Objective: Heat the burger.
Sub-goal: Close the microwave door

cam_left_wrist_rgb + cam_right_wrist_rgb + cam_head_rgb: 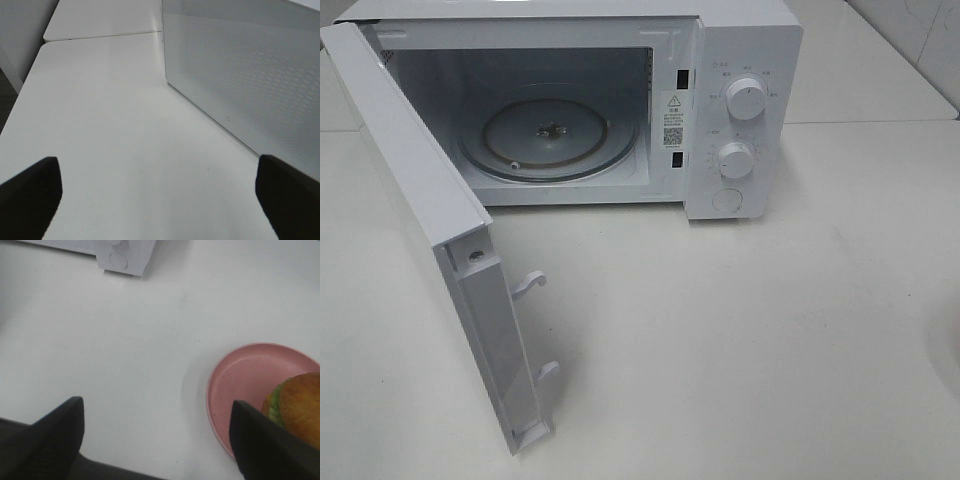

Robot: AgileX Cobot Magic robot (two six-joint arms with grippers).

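A white microwave (620, 100) stands at the back of the white worktop (740, 340) with its door (440, 250) swung wide toward the left, 2 latch hooks jutting from the door's inner edge. Inside, the glass turntable (548, 135) sits bare. 2 round knobs, the upper knob (746, 100) and the lower knob (735, 159), sit one above the other on the panel to the right of the cavity, with a round button below them.

Neither arm shows from the high camera. The left claw (160, 192) hangs released over bare worktop, its 2 dark fingers (30, 192) spread far apart with nothing between them; the perforated outer face of the microwave door rises just beside it.

The right claw (157, 440) is also released, fingers wide apart and holding nothing. The burger (300, 407) rests on a pink plate (240, 385) on the worktop, near one finger and partly hidden behind it, well apart from the microwave, whose lower front corner shows at the far edge of that view
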